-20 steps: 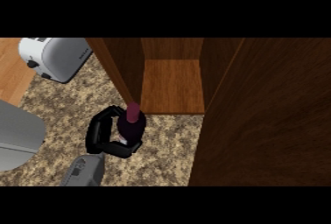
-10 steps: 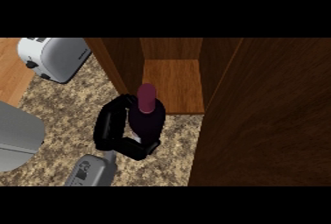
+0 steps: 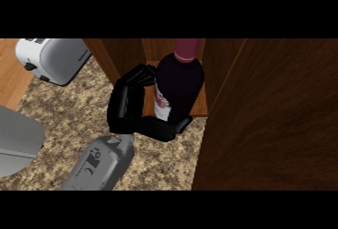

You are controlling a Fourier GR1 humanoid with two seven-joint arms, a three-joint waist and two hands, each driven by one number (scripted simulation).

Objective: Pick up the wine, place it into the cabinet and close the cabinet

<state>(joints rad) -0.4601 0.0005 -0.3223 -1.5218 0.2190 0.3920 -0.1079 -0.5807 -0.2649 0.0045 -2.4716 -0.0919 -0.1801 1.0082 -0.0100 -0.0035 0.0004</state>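
Compared with half a second ago, the wine bottle (image 3: 177, 85) has been carried higher and further toward the cabinet (image 3: 125, 56); its dark red cap, then seen in front of the shelf's edge, now lies over the open compartment. The one hand (image 3: 135, 105) in view has risen with it and shows larger than before. One second ago the bottle was lower still, its lower part hidden by the fingers.

The bottle is held clear of the worktop (image 3: 73, 107), tilted, its cap toward the cabinet's inside. The hand is closed round the bottle: the fingers are curled on its left side and the thumb is wrapped under its lower end. The grey forearm (image 3: 99, 163) enters from the lower edge. Which hand this is cannot be read with certainty from the view; it shows at the view's left of centre, and no second hand is seen.

The opening of the cabinet is bounded by a wooden wall at the left and by the dark wooden door (image 3: 271, 116) at the right, which fills the right part of the view. The bottle lies between them, near both. Open speckled worktop is left to the left of the hand.

A white toaster (image 3: 52, 58) stands at the worktop's far left and is cut off by the view's edge. A grey object (image 3: 16, 143) at the left edge is cut off too and cannot be made out. The back of the cabinet is partly hidden by the bottle.
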